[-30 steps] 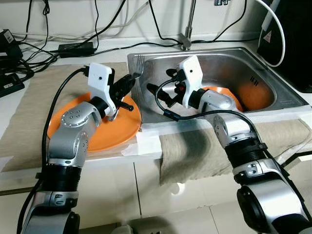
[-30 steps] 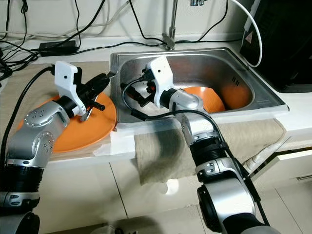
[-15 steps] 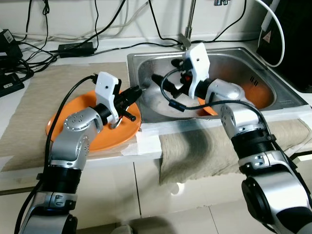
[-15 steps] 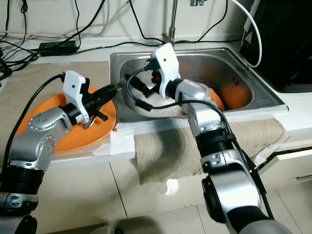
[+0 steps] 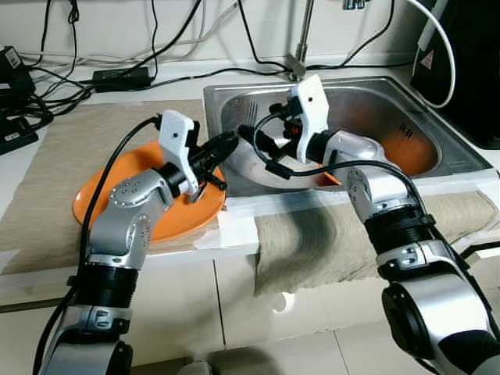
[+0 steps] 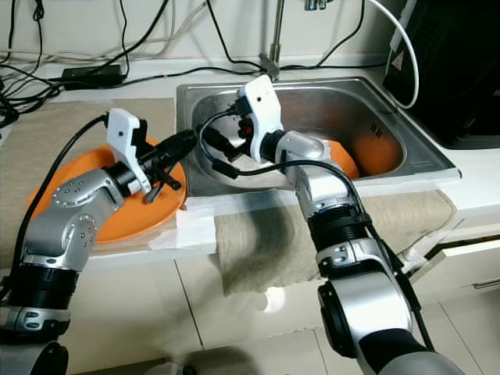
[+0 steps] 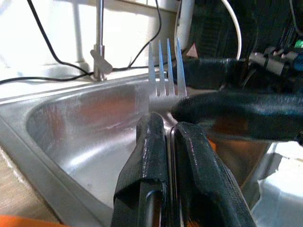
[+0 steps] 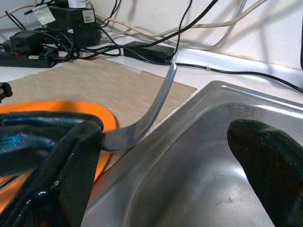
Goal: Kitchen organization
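Left wrist view: the left gripper point(image 7: 166, 135) has its two black fingers pressed together on the handle of a fork point(image 7: 164, 71), tines pointing up over the steel sink point(image 5: 367, 98). It hovers at the sink's left rim, above the orange plate point(image 5: 105, 195) on the cloth. The right gripper point(image 5: 248, 137), fingers spread apart, reaches beside the fork from above the sink.

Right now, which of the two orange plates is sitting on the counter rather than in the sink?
The plate on the beige mat left of the sink, under the left end effector, which holds a fork. The other plate lies inside the basin.
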You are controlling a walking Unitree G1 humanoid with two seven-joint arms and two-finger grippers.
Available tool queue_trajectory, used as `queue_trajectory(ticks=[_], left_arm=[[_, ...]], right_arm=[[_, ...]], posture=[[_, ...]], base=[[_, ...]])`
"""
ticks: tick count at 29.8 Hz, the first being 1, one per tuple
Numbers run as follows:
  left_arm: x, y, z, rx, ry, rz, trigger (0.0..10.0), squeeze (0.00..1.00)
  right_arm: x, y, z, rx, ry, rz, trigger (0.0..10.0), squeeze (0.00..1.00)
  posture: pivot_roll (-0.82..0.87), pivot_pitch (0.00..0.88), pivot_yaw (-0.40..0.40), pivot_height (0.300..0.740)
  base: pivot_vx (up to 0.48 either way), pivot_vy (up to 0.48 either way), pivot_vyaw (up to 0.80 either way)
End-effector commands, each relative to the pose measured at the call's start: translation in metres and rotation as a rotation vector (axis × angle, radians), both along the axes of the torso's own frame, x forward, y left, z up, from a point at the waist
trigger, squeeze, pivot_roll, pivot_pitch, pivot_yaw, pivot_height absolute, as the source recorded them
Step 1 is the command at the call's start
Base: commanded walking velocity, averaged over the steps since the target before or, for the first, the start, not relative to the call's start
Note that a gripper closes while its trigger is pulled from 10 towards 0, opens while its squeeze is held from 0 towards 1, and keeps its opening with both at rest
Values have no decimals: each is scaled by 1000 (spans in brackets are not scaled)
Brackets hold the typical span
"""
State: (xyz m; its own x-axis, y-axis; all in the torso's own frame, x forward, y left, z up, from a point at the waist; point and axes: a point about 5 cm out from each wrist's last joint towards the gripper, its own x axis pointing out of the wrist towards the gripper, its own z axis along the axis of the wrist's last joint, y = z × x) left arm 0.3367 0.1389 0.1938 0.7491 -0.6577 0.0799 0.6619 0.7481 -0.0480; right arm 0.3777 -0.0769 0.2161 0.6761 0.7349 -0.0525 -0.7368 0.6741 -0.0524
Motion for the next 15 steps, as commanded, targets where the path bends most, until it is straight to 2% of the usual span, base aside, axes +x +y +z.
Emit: queue_trajectory(ticks=[1,10,15], left_arm=[[1,-3,18,-22,-56,-9,0,0],[-4,-10,29,-80,-81,-47,0,0],[-10,-17,34,-115,-91,-82,0,0]], right_arm=[[1,2,4,-5,-4,5,10000,0],[3,7,8,-18,-23,20,10000,0],[5,6,12,24,-22,0,10000,0]], posture=[[16,0,-5,740],[21,0,-10,740],[21,0,-10,740]], base=[[0,0,0],[0,0,0],[0,0,0]])
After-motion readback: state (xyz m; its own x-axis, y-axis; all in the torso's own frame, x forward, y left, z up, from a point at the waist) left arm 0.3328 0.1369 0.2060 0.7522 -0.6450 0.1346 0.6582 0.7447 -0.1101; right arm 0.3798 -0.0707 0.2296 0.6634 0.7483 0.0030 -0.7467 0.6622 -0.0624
